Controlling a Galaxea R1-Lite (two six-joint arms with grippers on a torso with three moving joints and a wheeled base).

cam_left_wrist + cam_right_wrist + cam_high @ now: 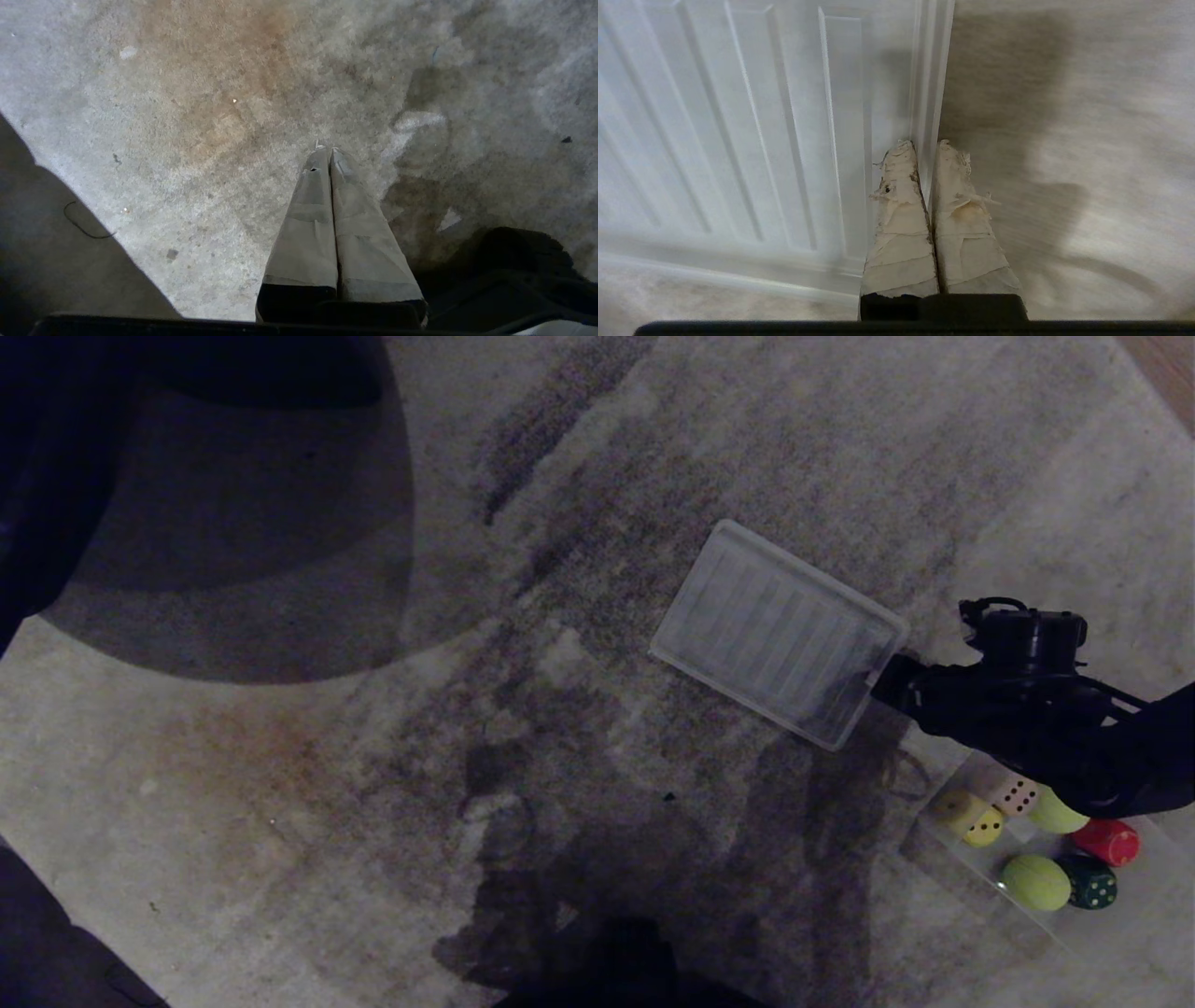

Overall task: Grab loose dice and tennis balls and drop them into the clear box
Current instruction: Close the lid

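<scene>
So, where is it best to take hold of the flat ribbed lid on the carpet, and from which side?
Grip the lid by its thin raised rim, on the short edge facing the right arm, coming from outside. It lies flat on the carpet, so only the rim can be pinched. The right claw is shut there, one finger each side.

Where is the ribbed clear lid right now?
In the head view the ribbed clear lid lies flat on the carpet, right of centre, with the right end effector closed on its edge nearest the clear box.

Right gripper at the ribbed clear lid's edge, on grey carpet.
</scene>
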